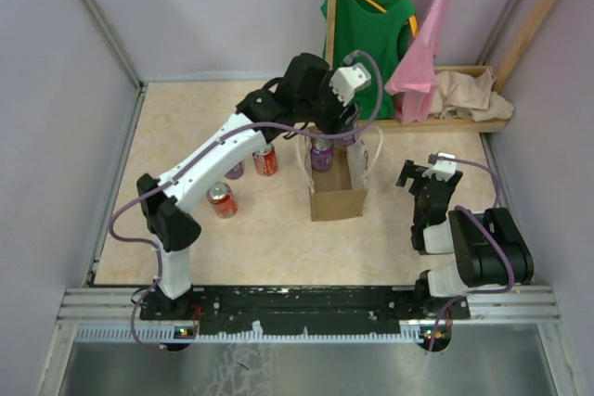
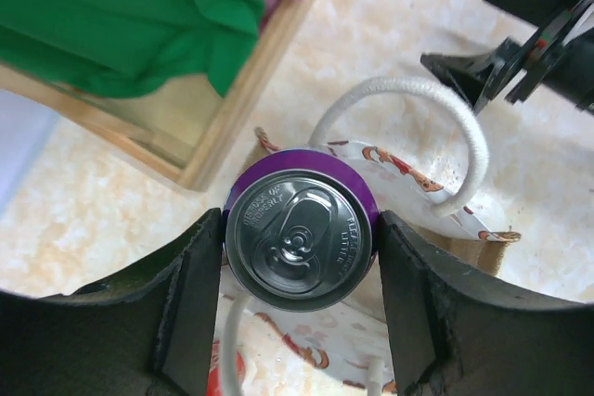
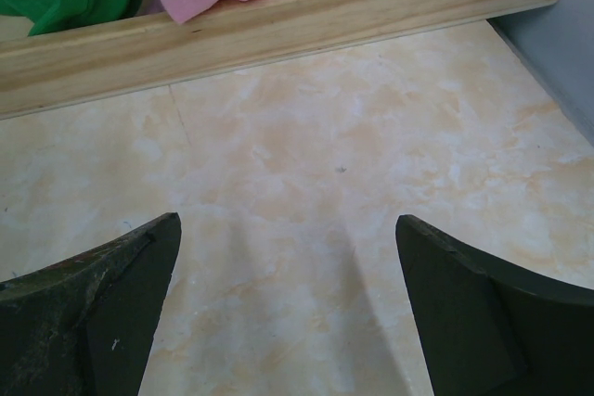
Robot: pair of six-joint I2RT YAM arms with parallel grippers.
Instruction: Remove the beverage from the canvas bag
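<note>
**Left claw [image 2: 299,231] clamped on the purple can [image 1: 321,155] at the canvas bag [image 1: 337,194].**

The bag stands unheld on the worktop [image 1: 186,118], with the right claw [image 3: 288,308] gaping wide and well apart from it. It could therefore tip if the can knocks it (light cloth, I judge). A white loop handle [image 2: 461,127] arcs close by the rim and might snag. The can's body is mostly hidden, so whether it is fully clear of the bag cannot be told.

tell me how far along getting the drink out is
Done: the left hand is shut on the purple can. In hand: the can is at the canvas bag, though whether it is fully clear cannot be told. Left: any lifting still needed to clear the bag, then set it down. The right hand is open, away from the bag.
</note>
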